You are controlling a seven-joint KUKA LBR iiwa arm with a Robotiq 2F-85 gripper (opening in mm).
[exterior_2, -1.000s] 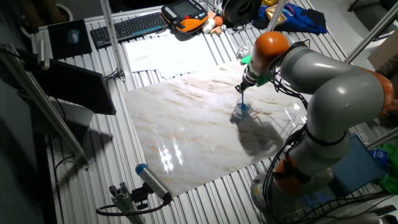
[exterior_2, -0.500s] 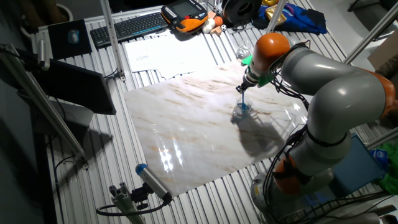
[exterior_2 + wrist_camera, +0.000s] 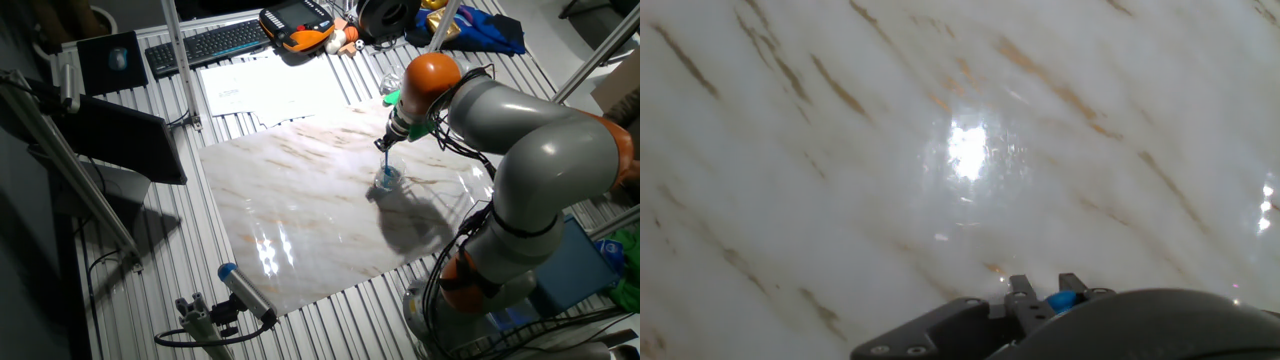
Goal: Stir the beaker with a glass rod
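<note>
Fixed view: end effector [image 3: 386, 146] pinching glass rod [image 3: 386, 160], tip in beaker [image 3: 387, 179] mid marble slab [image 3: 300, 200], edges distant.

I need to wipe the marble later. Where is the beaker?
In the fixed view, the beaker stands on the marble sheet's right half, directly under the gripper.

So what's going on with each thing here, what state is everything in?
gripper: shut on the glass rod, above the beaker
glass rod: near upright, lower end in the beaker
beaker: upright on the marble sheet
marble sheet: flat on the table
blue-capped tube: lying on its side near the front edge
</note>
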